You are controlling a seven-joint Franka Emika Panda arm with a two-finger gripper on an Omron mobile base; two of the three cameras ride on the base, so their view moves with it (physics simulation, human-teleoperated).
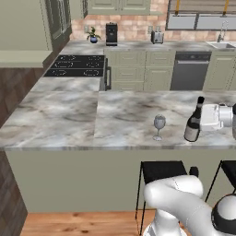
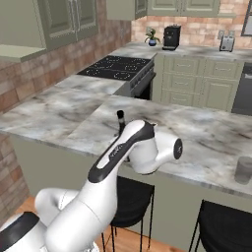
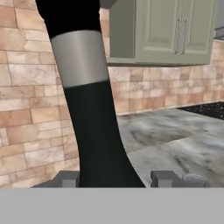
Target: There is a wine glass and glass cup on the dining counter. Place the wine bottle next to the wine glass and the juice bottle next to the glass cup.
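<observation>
Nearest the hand camera, gripper [image 3: 112, 178] pinching the wine bottle [image 1: 194, 120], fingers [image 3: 68, 178] set wide, one on either side of the dark glass close above the pale label band. Held from the right in the left base view, bottle tilted slightly, base at or just above the dining counter [image 1: 69, 120]. Just left of it, wine glass [image 1: 159, 126] upright on the marble, apart from the bottle. Farther right along the slab in the right base view, glass cup [image 2: 243, 170] near the front edge. Beyond, black stove [image 1: 76, 65] and coffee machine [image 1: 111, 34] against the brick wall.
</observation>
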